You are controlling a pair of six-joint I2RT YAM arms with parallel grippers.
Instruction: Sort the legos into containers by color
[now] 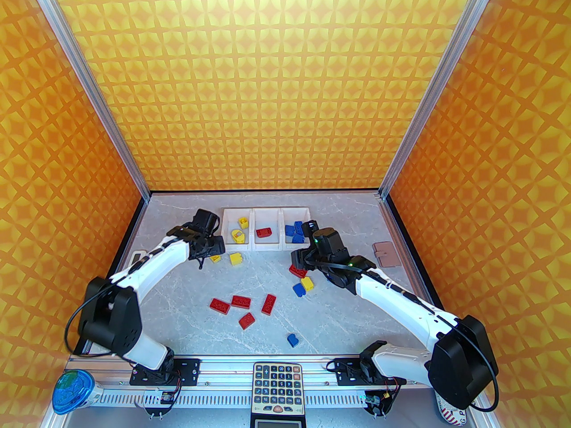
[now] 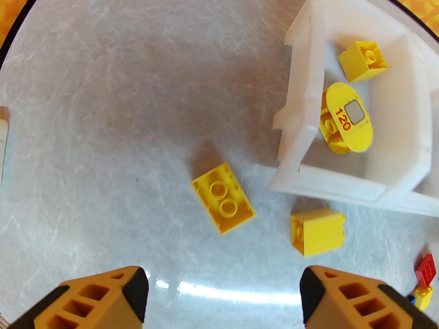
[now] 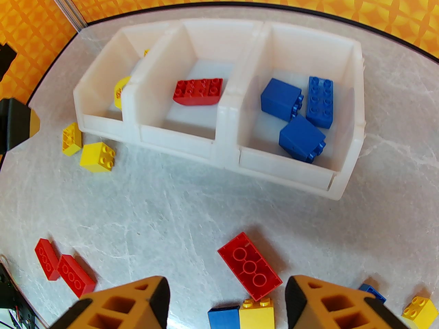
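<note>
The containers [image 1: 266,245] are three joined white bins at the back of the table. From left to right they hold yellow, red and blue legos [image 3: 316,101]. My left gripper [image 2: 224,293] is open just left of the bins. It hovers over an upturned yellow brick [image 2: 223,197], and a second yellow brick [image 2: 317,230] lies to the right of that one. My right gripper [image 3: 226,300] is open in front of the blue bin, with an upturned red brick [image 3: 249,266] on the table just ahead of its fingertips. Several red bricks [image 1: 241,301] and a blue one [image 1: 292,339] lie mid-table.
A pinkish-brown pad [image 1: 386,254] lies at the right and a small white device [image 1: 138,257] at the left edge. A calculator [image 1: 277,388] and a cup [image 1: 71,393] sit on the near rail. A blue brick [image 1: 297,289] and a yellow brick [image 1: 307,283] lie under the right wrist.
</note>
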